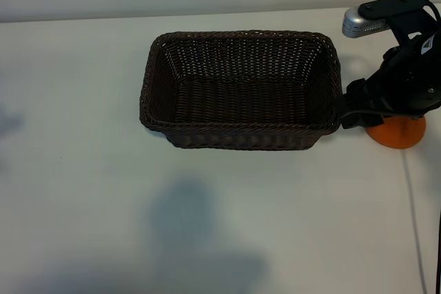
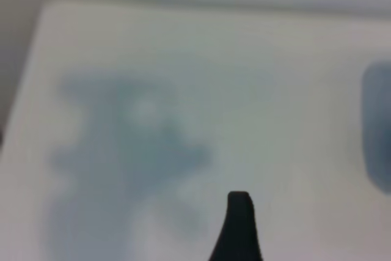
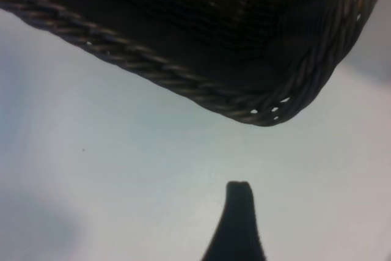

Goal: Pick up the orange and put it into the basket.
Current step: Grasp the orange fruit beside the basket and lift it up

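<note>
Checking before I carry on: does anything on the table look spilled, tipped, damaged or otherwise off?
Nothing stands out. The basket sits upright and empty on the table, weave intact. The orange rests on the table just beside it, partly hidden by the right arm, whose gripper is above it.

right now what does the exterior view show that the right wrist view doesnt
Only the exterior view shows the orange, sitting on the table just right of the basket and partly hidden under the right arm, plus the basket's whole empty interior.

Only the right wrist view shows a fingertip of the right gripper from close up, above bare table, with nothing between it and the basket.

Both show the basket, its braided rim and rounded corner, and the white table. The left arm appears in neither.
</note>
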Controlling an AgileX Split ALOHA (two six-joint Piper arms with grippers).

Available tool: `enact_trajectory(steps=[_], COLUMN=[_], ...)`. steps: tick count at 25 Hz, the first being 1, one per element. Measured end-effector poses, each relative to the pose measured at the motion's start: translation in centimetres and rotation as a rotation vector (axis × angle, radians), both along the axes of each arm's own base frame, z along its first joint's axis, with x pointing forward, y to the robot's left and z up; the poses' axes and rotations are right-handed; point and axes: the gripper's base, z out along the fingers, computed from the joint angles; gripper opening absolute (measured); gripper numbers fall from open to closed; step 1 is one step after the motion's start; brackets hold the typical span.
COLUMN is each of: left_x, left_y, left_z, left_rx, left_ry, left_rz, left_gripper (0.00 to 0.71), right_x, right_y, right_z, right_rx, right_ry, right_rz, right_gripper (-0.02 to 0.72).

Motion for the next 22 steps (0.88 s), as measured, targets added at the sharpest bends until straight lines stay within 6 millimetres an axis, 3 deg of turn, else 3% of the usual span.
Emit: enact_trajectory(steps=[5,8,15,19,22], left_x=[-7.1,-10.0,-12.7,-14.3,-14.0], left_y=[-1.1,-1.5,-1.8,-2.3,-2.3], left_z=[0.7,-1.7,-10.8,-13.5,-14.4], left_rx=[0.044,0.053,0.060,0.022,0.014], left_ry=[-0.119,-0.133,-0.104,-0.113,-0.072], left_rz=[-0.022,-0.041,-0.097,-0.135,-0.139], left_gripper=[0.597,0.597,0.596,0.596,0.596], right_x=[0.0,0.0,0.1,0.2,0.4], right_y=[0.0,0.0,0.0,0.0,0.0], right_z=[0.0,0.0,0.1,0.1,0.1], right_rx=[-0.005,-0.005,-0.003,-0.002,0.001], right_ry=[-0.004,-0.005,-0.021,-0.029,-0.045], right_rz=[0.013,0.013,0.010,0.008,0.004], right_gripper=[0.581,0.581,0.581,0.581,0.581])
